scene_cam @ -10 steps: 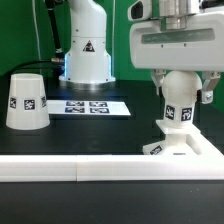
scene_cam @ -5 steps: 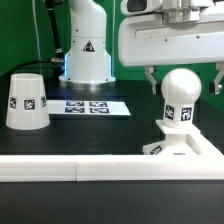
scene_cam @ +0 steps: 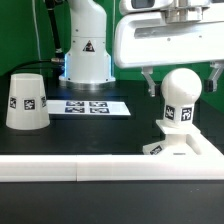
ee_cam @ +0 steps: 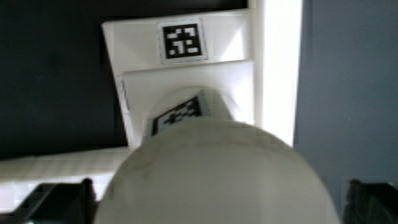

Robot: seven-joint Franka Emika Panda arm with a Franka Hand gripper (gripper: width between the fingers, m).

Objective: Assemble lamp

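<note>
The gripper [scene_cam: 181, 83] has turned while open: its fingers hang spread wide on either side of the bulb [scene_cam: 181, 98], touching nothing. The bulb stands upright on the base [scene_cam: 190, 148], but that joint still needs screwing. Farther off lies the marker board [scene_cam: 90, 107], and beside it the shade [scene_cam: 27, 100], for later.

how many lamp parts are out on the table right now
3: the shade stands alone at the exterior view's left; the bulb sits upright on the base at the right, under the open gripper.
</note>
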